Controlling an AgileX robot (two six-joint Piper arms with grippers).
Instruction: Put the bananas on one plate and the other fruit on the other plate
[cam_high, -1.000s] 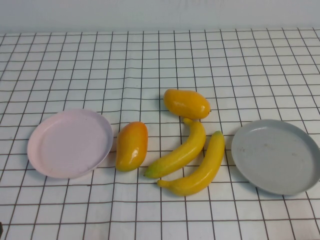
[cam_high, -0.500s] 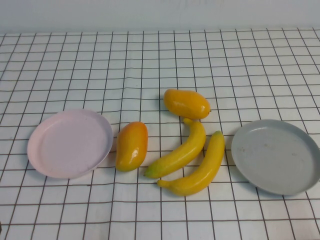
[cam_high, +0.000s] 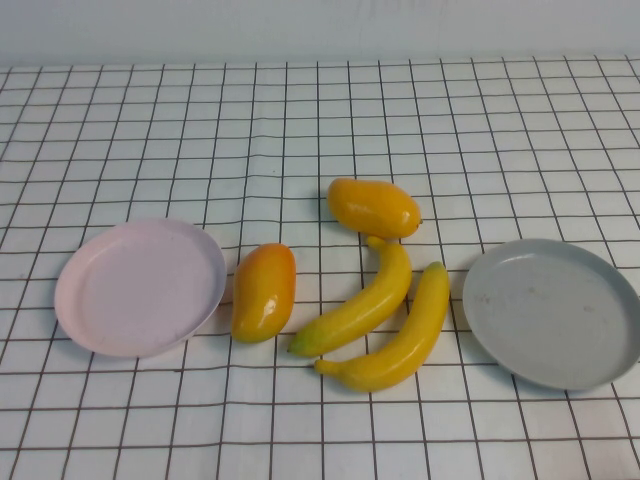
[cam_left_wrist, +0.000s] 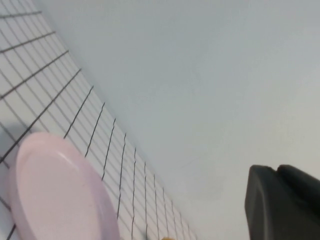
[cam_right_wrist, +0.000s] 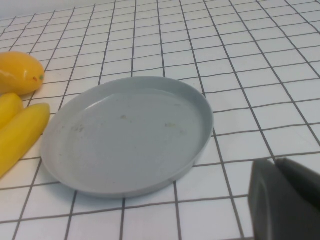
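Two yellow bananas (cam_high: 360, 305) (cam_high: 402, 335) lie side by side at the table's middle. One mango (cam_high: 373, 207) lies just behind them. The other mango (cam_high: 264, 291) lies beside the empty pale pink plate (cam_high: 140, 287) on the left. The empty grey-blue plate (cam_high: 552, 312) is on the right. Neither gripper shows in the high view. My left gripper (cam_left_wrist: 276, 169) is shut and empty, held back from the pink plate (cam_left_wrist: 55, 190). My right gripper (cam_right_wrist: 276, 161) is shut and empty, near the grey-blue plate (cam_right_wrist: 127, 135). That view also catches a mango (cam_right_wrist: 17, 72) and a banana (cam_right_wrist: 20, 135).
A white cloth with a black grid (cam_high: 320, 110) covers the table. A pale wall (cam_high: 320, 25) runs along the far edge.
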